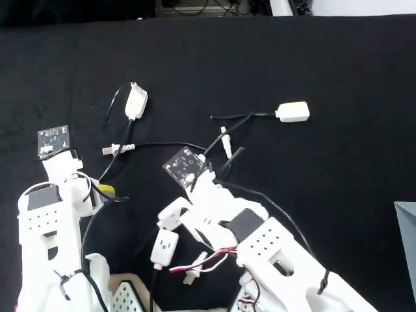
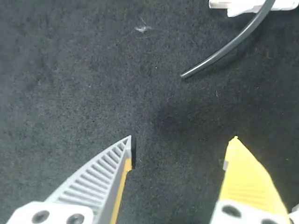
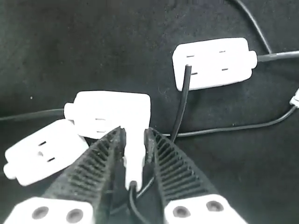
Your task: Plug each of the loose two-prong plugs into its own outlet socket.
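1. White plastic, the two-prong plug (image 3: 135,165) is clamped between the black ribbed fingers of the right end effector (image 3: 134,134). Its cord trails back between them.
2. The plug's long axis runs straight along the fingers. Its front end touches a white outlet socket (image 3: 112,109) directly ahead. The prongs are hidden, so I cannot tell whether it is fully seated. The coming move looks like a plain push along that axis, with no sideways correction.
3. A neighbouring socket (image 3: 39,151) lies just beside the first on the black table (image 1: 325,65). A farther socket (image 3: 212,63) has a black cable (image 3: 183,102) across its face.
4. The left end effector (image 2: 182,138) stands open and holds nothing, its grey and yellow fingers apart over bare cloth.
5. In the high view a loose plug (image 1: 118,148) lies crosswise just beyond the left end effector, so the left arm is the nearer one for it. A second loose plug (image 1: 225,140) lies closer to the right arm.
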